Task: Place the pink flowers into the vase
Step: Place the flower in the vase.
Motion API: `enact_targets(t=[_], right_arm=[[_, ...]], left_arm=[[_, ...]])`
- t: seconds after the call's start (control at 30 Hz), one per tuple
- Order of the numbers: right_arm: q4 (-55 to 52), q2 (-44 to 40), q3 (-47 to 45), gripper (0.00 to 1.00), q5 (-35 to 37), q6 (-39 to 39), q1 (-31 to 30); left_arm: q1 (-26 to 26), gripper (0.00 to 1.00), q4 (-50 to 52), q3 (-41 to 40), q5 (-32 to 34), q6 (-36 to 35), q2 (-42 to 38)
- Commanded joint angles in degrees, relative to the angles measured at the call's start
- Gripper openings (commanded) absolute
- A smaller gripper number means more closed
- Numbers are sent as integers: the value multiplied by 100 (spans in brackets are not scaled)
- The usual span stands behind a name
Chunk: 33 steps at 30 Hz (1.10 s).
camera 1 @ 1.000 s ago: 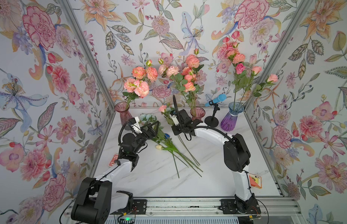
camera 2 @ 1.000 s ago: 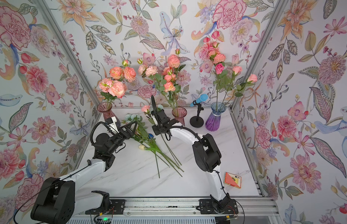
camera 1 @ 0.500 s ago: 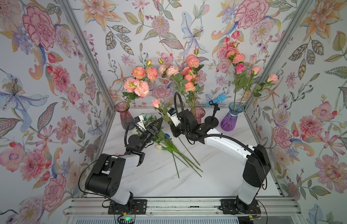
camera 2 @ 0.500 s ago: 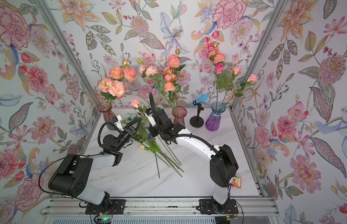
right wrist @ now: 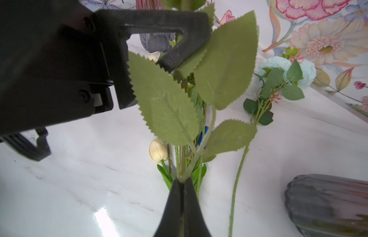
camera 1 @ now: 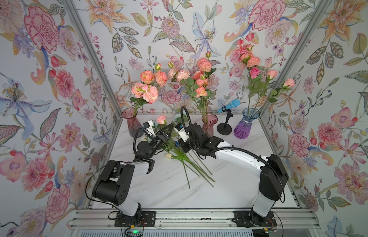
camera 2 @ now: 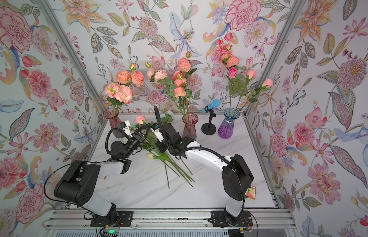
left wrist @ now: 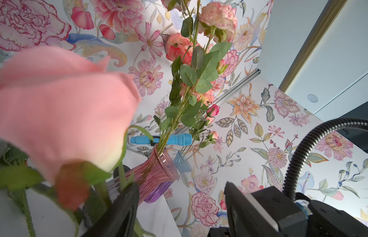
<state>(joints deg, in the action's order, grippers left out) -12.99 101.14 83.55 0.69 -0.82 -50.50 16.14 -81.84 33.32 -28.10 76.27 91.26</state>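
Above the loose stems on the white marble table, the pink rose has shifted toward the left arm since a second ago. The right gripper, jaws pressed together, pinches its thin green stem. The left gripper has closed in, jaws spread beside the serrated leaves. A ribbed pink glass vase holds coral ruffled blooms; a blue-purple vase holds roses.

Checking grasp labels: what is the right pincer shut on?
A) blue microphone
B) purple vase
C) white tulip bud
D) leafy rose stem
D: the right wrist view shows the right pincer closed tight on the leafy rose stem.
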Motion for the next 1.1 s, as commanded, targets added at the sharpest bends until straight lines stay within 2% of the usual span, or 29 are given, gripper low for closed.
enact_targets(t=[0.0,0.1,0.33,0.63,0.83,1.07], right_arm=[[285,-270,14,2,124,99,55],[283,-297,21,2,181,100,150],[373,-381,13,2,245,91,284],[517,-558,21,2,-68,57,278],[632,-529,29,2,-146,47,160],[672,-477,66,2,-224,47,58]], left_arm=[[37,68,125,130,38,-214,-116],[34,68,341,131,32,-303,-459],[45,68,684,184,11,-402,-680],[155,66,706,130,59,-420,-620],[408,64,649,315,116,-424,-418],[424,56,484,368,144,-363,-298]])
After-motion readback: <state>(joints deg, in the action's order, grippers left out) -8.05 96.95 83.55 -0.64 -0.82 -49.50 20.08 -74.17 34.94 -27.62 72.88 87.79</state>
